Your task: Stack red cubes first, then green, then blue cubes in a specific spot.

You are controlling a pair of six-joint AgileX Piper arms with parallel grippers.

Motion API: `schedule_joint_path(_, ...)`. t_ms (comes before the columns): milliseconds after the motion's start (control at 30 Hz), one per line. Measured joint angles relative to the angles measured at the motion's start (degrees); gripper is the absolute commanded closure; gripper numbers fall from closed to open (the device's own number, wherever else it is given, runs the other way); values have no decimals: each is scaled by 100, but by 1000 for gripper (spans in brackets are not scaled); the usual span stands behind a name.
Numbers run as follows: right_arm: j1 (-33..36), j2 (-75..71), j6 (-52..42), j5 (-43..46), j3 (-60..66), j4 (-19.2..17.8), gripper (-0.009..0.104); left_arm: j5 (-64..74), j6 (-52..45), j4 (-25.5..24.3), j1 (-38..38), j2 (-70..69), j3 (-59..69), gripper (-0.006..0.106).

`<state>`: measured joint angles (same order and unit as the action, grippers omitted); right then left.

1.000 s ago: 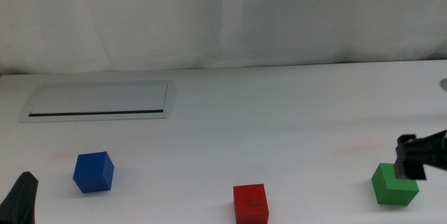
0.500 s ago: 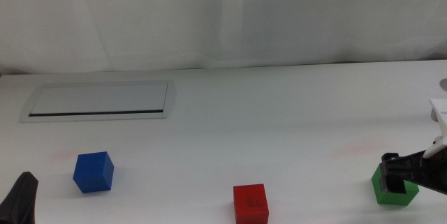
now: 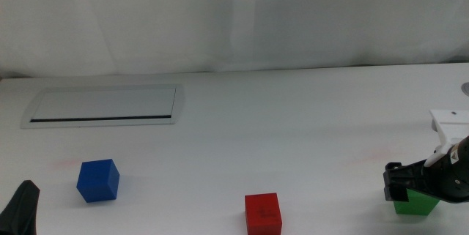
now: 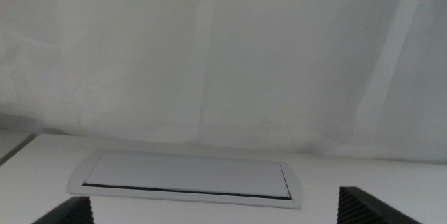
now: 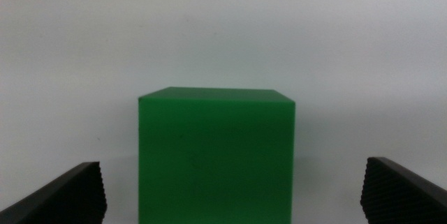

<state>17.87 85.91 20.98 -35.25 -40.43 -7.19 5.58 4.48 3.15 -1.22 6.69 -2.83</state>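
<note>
Right claw (image 3: 407, 186) hangs low at the near right of the counter (image 3: 293, 132), its jaws spread wide on either side of the green cube (image 5: 216, 155) without touching it. Left of that, at the near edge, sits the red cube (image 3: 263, 213). Farther left lies the blue cube (image 3: 98, 180). Left claw (image 3: 22, 207) waits open at the near left corner, facing the silver panel (image 4: 187, 178).

No readable txt, labels, brands or nos. anywhere in these views.
</note>
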Motion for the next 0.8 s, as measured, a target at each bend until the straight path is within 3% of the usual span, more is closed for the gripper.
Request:
schedule_joint_path(133,0,113,0,95,0,21,2,0,0,0,0,0,0,14)
schedule_joint_path(267,0,211,0,121,0,21,16,0,0,0,0,0,0,14)
schedule_joint_path(367,0,274,0,140,0,32,38,0,0,0,0,0,0,14)
schedule_joint_path(533,0,299,0,215,0,16,97,0,0,0,0,0,0,14)
schedule_joint_path(800,0,160,0,0,-281,-34,97,0,0,0,0,0,0,14)
